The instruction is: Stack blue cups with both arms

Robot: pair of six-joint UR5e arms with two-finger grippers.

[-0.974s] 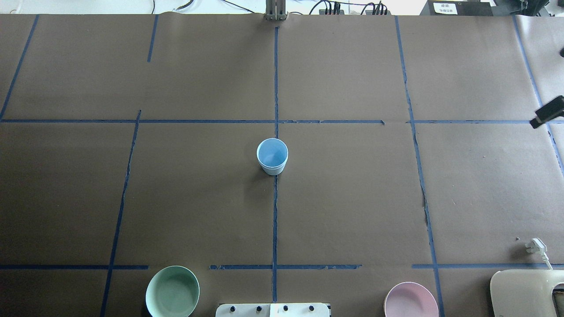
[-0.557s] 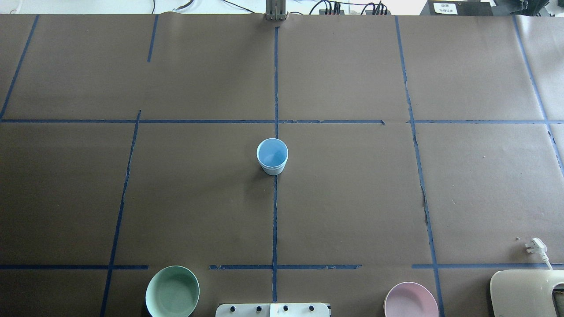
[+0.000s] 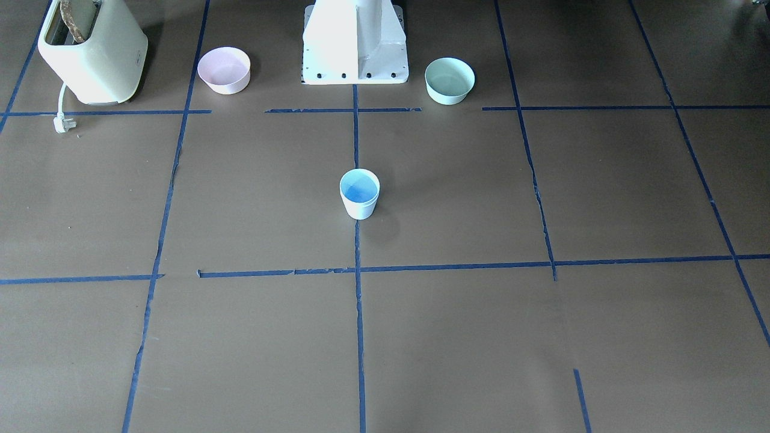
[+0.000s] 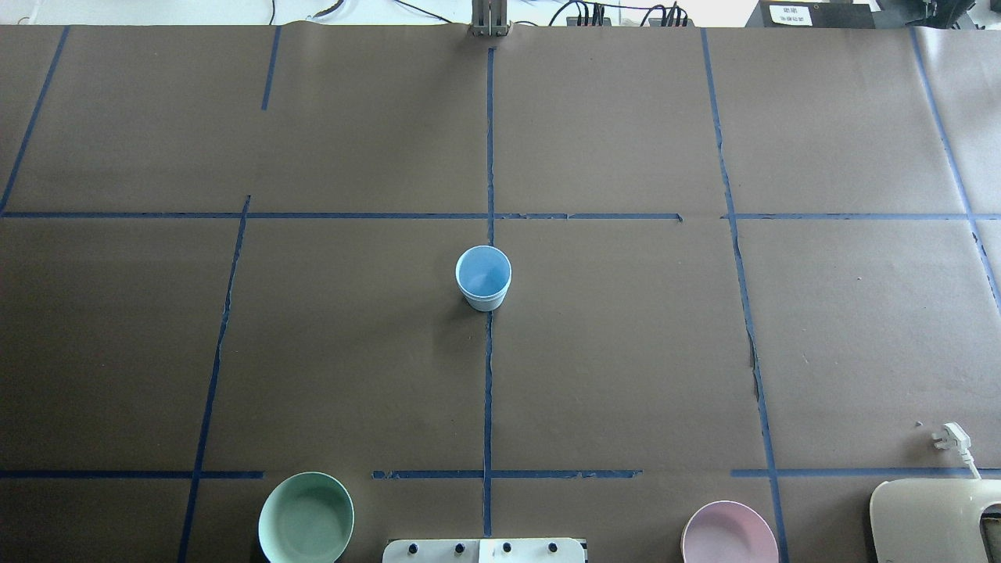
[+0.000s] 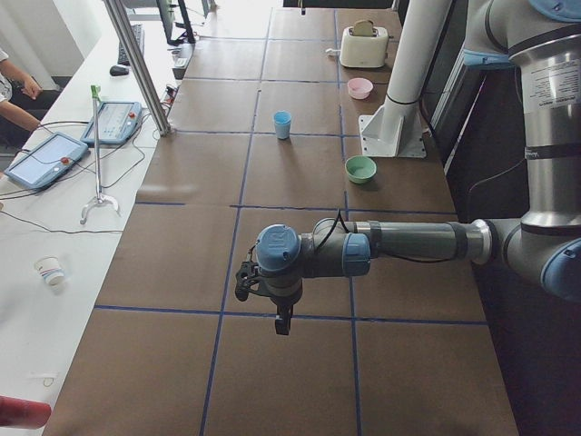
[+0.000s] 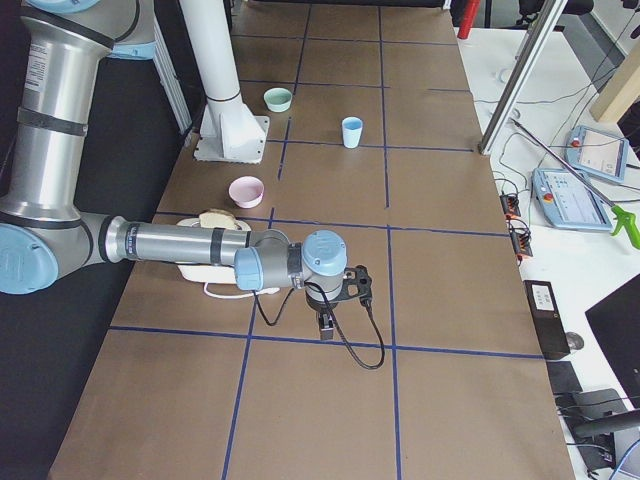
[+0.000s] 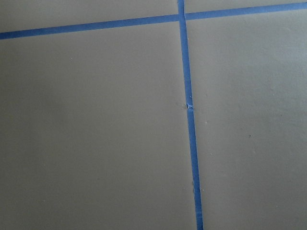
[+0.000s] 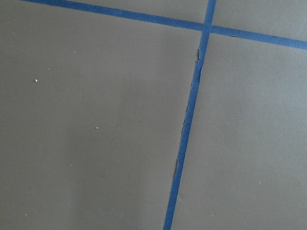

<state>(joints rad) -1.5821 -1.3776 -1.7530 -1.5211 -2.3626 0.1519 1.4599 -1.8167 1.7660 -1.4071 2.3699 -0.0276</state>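
Observation:
A pale blue cup (image 4: 483, 277) with a bright blue inside stands upright on the centre tape line. It also shows in the front view (image 3: 359, 193) and both side views (image 5: 282, 123) (image 6: 351, 131). A second rim line shows just under its top rim, as of one cup nested in another. No separate second cup is in view. My left gripper (image 5: 283, 322) hangs far out at the table's left end. My right gripper (image 6: 325, 325) hangs far out at the right end. Both are well away from the cup, and I cannot tell whether they are open or shut.
A mint green bowl (image 4: 306, 518) and a pale pink bowl (image 4: 729, 534) flank the white pedestal (image 3: 355, 42). A cream toaster (image 3: 90, 51) with a loose plug (image 4: 950, 436) stands near the pink bowl. The wrist views show only brown paper and blue tape.
A black gripper tip at the overhead view's right edge a second ago has left that view. The cup has not moved.

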